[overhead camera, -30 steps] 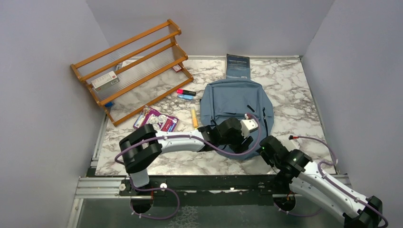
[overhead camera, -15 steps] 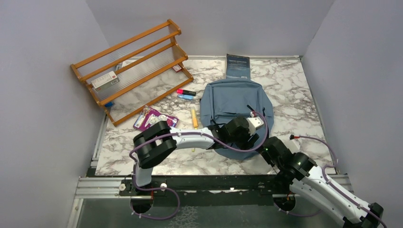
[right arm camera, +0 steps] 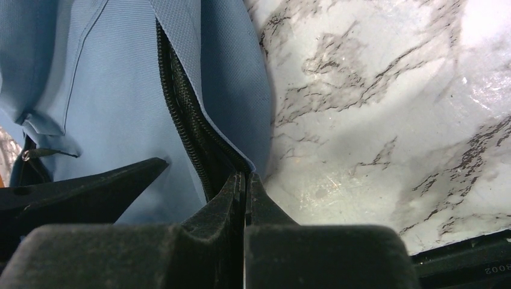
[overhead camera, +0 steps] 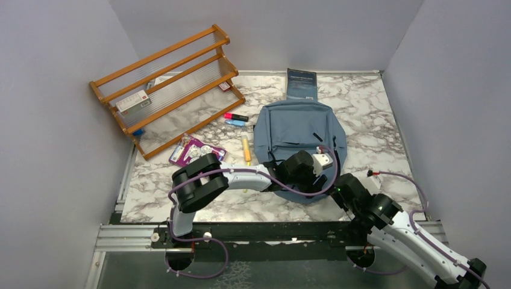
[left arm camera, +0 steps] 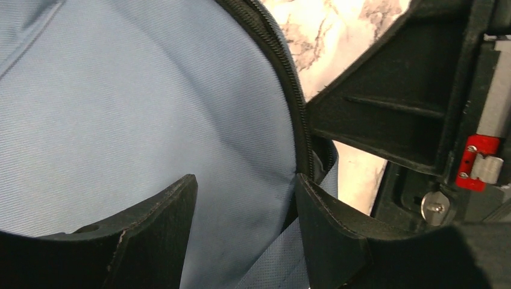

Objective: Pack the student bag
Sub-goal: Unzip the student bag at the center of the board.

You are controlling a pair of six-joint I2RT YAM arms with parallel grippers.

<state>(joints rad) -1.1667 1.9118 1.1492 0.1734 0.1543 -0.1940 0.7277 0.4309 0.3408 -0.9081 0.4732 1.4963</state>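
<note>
We can make out only "002" on a black bar [right arm camera: 476, 272]; the book's [overhead camera: 301, 84] cover print is too small to read.

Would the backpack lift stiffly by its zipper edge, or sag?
Probably sags: the backpack lies flat and creased. Pulling the zipper edge would likely raise only that flap. Its woven cloth seems grippy, unlikely to slip.
</note>
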